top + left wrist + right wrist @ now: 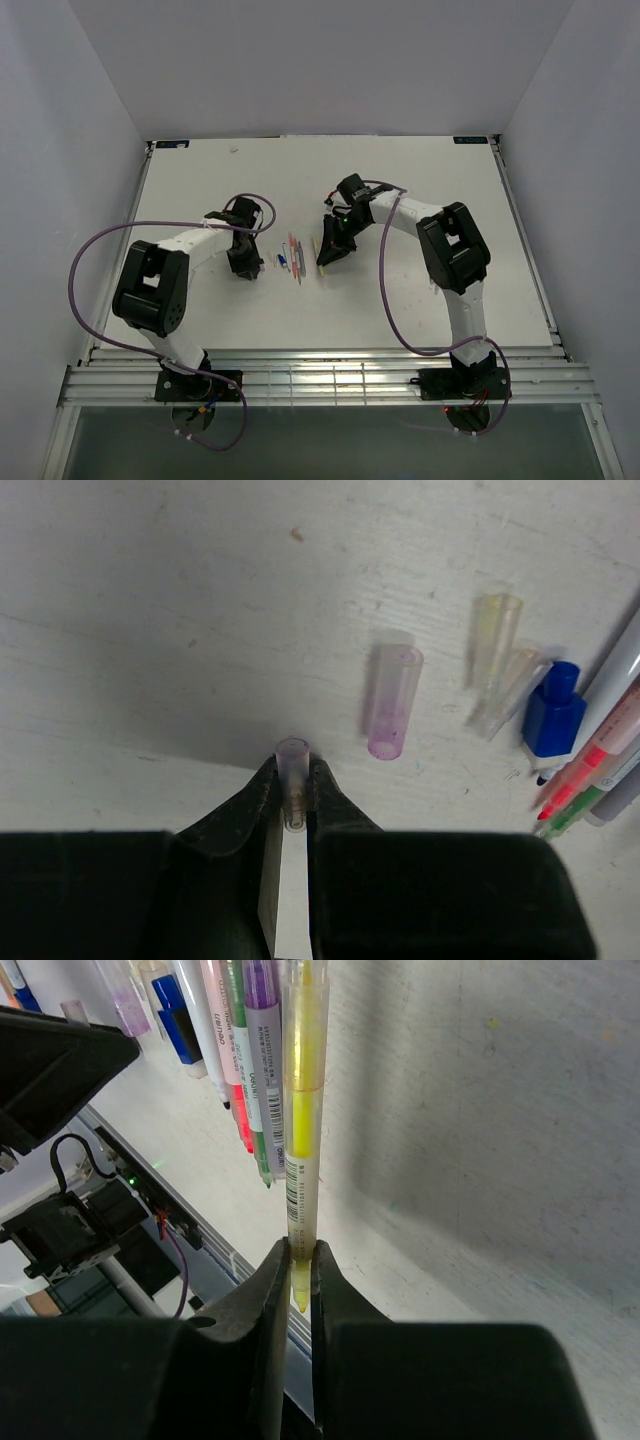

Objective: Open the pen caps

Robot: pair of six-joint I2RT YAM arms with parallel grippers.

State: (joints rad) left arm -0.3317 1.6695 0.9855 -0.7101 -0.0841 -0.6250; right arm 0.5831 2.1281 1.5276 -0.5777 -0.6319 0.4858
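My left gripper is shut on a small translucent pale cap, held just above the table. Loose caps lie ahead of it: a purple cap, a yellowish clear cap, another clear cap and a blue cap. My right gripper is shut on a yellow pen near its bare yellow tip. In the top view the left gripper and right gripper flank the row of pens.
Several uncapped pens lie side by side, with pink, green and grey bodies; they also show in the right wrist view. The table's near edge and metal rails run behind the grippers. The left gripper sits close to the right gripper.
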